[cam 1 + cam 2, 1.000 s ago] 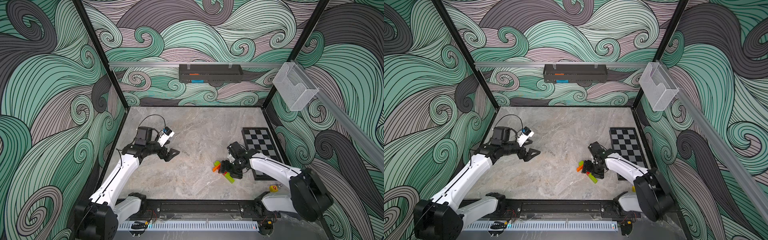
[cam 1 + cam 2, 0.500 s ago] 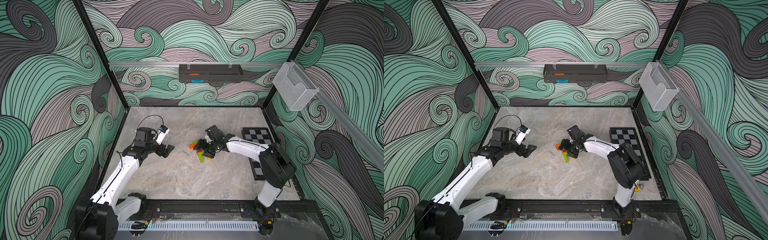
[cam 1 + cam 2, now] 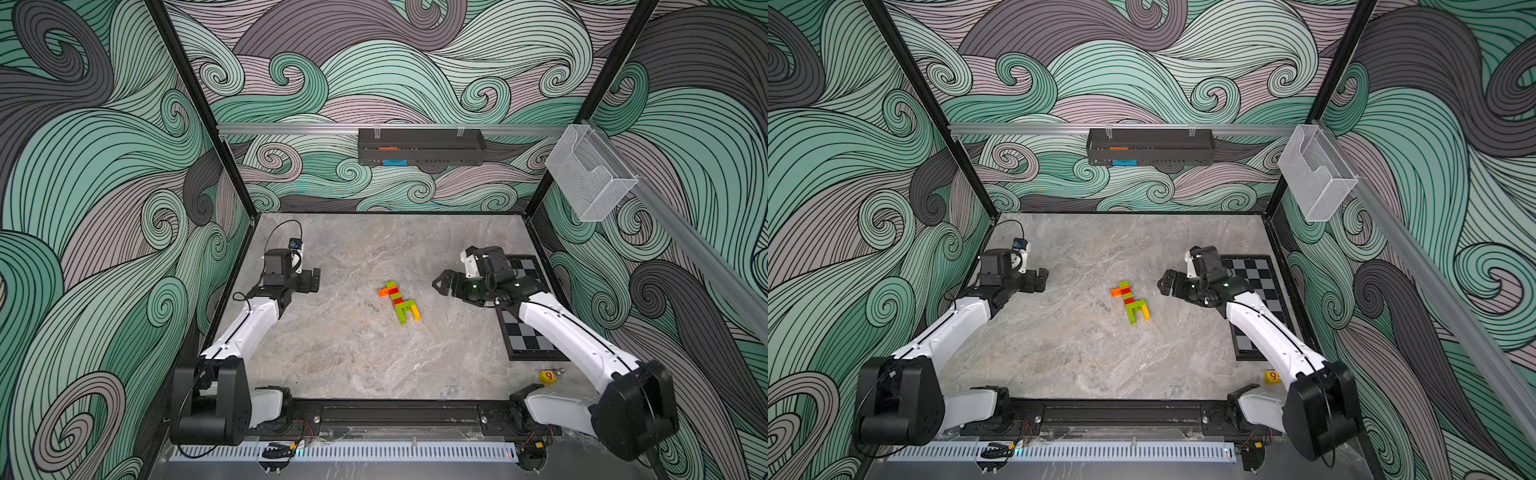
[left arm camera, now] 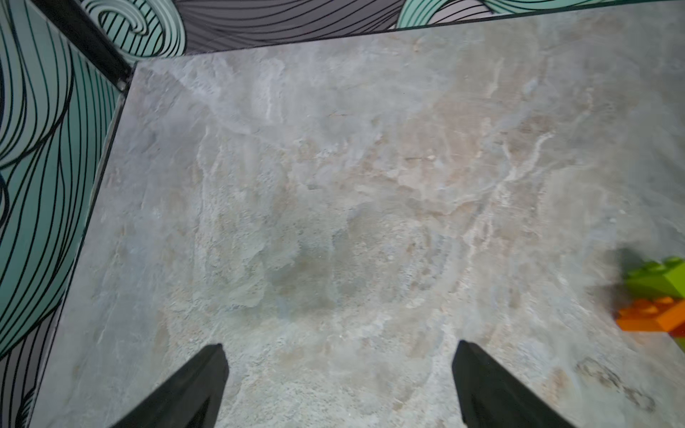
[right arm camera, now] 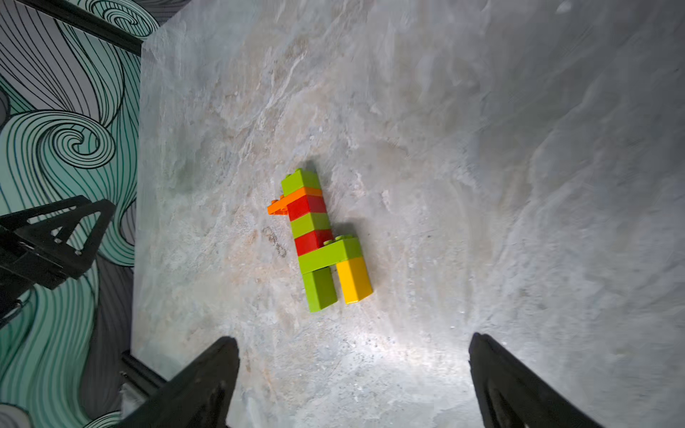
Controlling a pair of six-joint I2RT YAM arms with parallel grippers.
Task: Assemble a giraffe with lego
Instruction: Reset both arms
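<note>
Looks essentially finished. Shows the giraffe [image 3: 399, 301] lying flat on its side on the table [image 3: 353, 365], near the centre in both top views. Reads as fully joined in the right wrist view: lime and yellow legs, lime body, red-and-green banded neck, orange head capped with a lime brick. Shows no loose bricks elsewhere on the table. Has the right gripper [image 3: 442, 284] spread wide and empty, right of the figure and clear of it. Has the left gripper [image 3: 311, 281] likewise wide and empty, well apart at centre-left. Possibly left to do: standing the figure on its legs.
</note>
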